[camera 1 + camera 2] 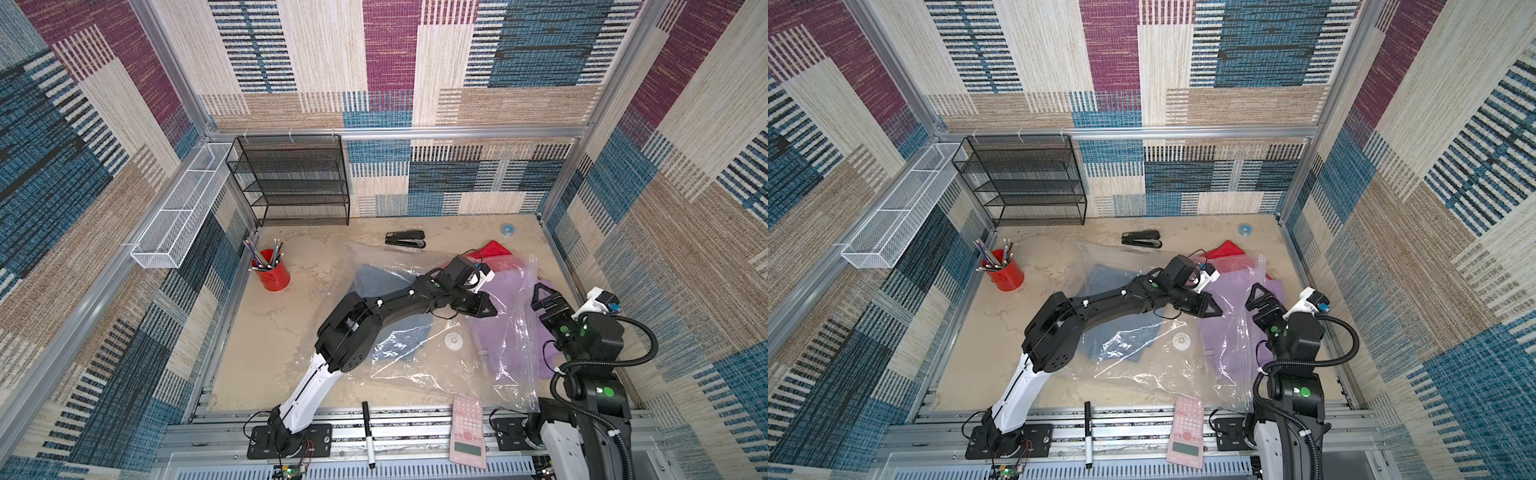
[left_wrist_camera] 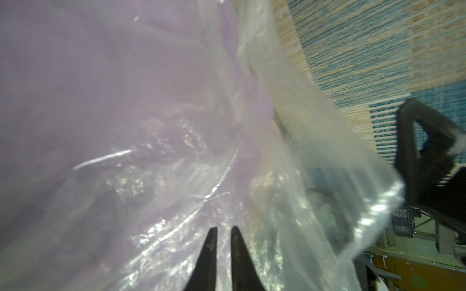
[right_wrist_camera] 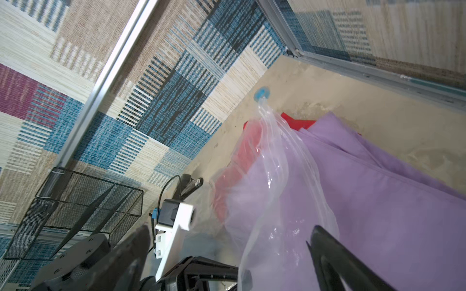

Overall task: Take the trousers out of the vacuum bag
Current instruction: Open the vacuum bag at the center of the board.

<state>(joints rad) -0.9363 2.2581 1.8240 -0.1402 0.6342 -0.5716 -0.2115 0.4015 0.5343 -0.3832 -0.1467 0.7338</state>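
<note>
Clear vacuum bag [image 3: 274, 176] drapes lilac trousers [image 3: 390, 214] — red trousers [image 3: 295, 122] beyond.

The sandy table [image 1: 270, 332] carries a black mesh rack [image 1: 291, 183] at upper left, a red pencil cup [image 1: 272, 276] at left, and a stapler [image 1: 405, 240] and blue tape roll [image 1: 507, 229] near the top. 1 clear plastic bag [image 1: 415, 365] sprawls across centre and right, with red trousers [image 1: 494, 249] showing at its upper right. A pink calculator [image 1: 467, 430] straddles the table's bottom edge.

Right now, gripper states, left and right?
Left gripper: slightly open, narrow gap, nothing between the tips.
Right gripper: wide open, holding nothing.
</note>
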